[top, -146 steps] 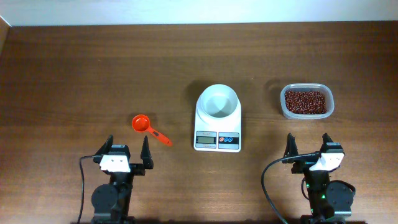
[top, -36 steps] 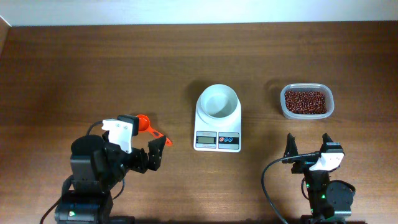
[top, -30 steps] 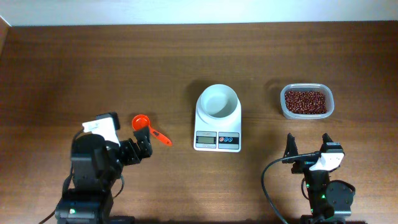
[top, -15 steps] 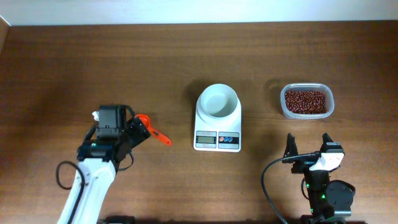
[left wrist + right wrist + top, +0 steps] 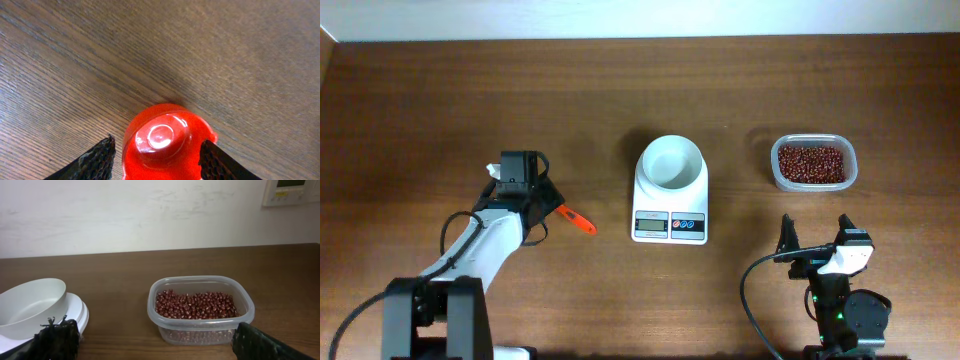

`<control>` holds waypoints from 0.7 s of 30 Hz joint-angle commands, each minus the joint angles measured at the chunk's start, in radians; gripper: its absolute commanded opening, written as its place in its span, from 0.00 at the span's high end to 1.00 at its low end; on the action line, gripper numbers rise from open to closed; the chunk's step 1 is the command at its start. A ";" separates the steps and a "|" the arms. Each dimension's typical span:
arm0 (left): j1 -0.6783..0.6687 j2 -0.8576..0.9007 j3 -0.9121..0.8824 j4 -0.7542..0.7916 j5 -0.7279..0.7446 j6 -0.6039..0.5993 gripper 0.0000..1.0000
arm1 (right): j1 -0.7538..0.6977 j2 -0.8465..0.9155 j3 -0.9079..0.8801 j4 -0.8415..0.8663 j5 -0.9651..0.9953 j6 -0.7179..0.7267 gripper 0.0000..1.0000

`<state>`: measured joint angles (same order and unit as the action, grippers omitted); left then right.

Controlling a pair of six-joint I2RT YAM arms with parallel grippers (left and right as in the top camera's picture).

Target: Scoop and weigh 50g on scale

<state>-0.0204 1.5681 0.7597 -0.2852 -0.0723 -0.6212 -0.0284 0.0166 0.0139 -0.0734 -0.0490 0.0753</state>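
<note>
Left claw (image 5: 156, 141) is down at the desk (image 5: 440, 110), straddling the cup of the red scoop (image 5: 159, 150). It's released, not clamped: in the left wrist view the black fingers (image 5: 95, 162) sit either side of the cup, and a thin dark gap shows between one finger and the rim. We can't tell if the other finger touches. The scoop cup is empty, and in the overhead view its handle sticks out from under the claw toward the scale (image 5: 670, 205). The scale sits mid-desk with its white bowl (image 5: 670, 162) on top, empty, and the display (image 5: 650, 225) facing the arms. We can't read the display. The clear tub of red beans (image 5: 812, 163) sits well apart from the scale, on the side away from the scoop. Right claw (image 5: 815, 232) is parked near the desk edge, spread wide and holding nothing.
</note>
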 commanded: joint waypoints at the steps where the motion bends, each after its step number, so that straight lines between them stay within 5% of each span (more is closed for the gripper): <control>1: -0.003 0.051 0.011 0.004 -0.011 0.000 0.51 | -0.005 -0.003 -0.008 -0.001 0.002 -0.001 0.01; 7: -0.003 0.095 0.011 0.034 -0.048 0.000 1.00 | -0.005 -0.003 -0.008 -0.001 0.002 -0.001 0.01; 11: -0.003 0.095 0.011 0.056 0.005 0.001 0.95 | -0.005 -0.003 -0.008 -0.001 0.002 -0.001 0.01; 12: -0.003 0.095 0.011 0.056 0.005 0.000 0.75 | -0.005 -0.003 -0.008 0.000 0.002 -0.001 0.01; 13: -0.003 0.095 0.011 0.047 0.005 0.000 0.82 | -0.005 -0.003 -0.008 -0.001 0.002 -0.001 0.01; 14: -0.003 0.095 0.011 0.013 0.005 -0.047 1.00 | -0.005 -0.003 -0.008 -0.001 0.002 -0.001 0.01; 20: -0.003 0.095 0.011 -0.192 0.020 -0.652 1.00 | -0.005 -0.003 -0.008 -0.001 0.002 -0.001 0.01; 21: -0.003 0.095 0.011 -0.196 0.036 -0.685 0.88 | -0.005 -0.003 -0.008 -0.001 0.002 -0.001 0.01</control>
<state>-0.0208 1.6402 0.7971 -0.4419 -0.0654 -1.1202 -0.0284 0.0166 0.0139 -0.0734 -0.0490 0.0746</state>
